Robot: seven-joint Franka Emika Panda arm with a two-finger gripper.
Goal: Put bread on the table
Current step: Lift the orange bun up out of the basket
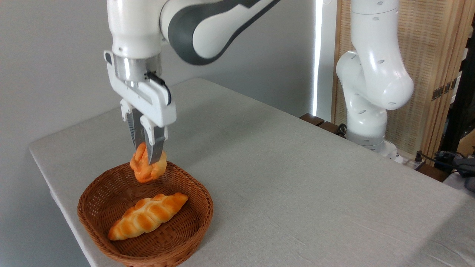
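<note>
On my feed the gripper (146, 157) is clamped on the bread (146, 170), fingers pinching it from both sides near its top. Bun is orange, lumpy, squashed a bit btwn the pads, hanging tilted w/ the rounded end down. It's off the basket floor, held in the air above the far rim of the wicker basket (193, 226), over the middle of the basket's back part. Not touching the weave as far as I can tell.

Braided loaf (147, 216) lies in the basket, long axis running diagonal from lower left to upper right, resting on the bottom. Clear gap btwn it and the bun above.

Basket sits at the near-left corner of the table (297, 185), close to the front edge. Grey cloth surface, slight creases toward the right side.

Arm (207, 29) comes in from upper right, wrist pointing straight down, fingers vertical. Arm base (371, 111) stands at the far right edge of the table, in front of a wooden slatted screen (426, 55). Some cables and dark gear (454, 161) at the far right, can't make out what exactly.
</note>
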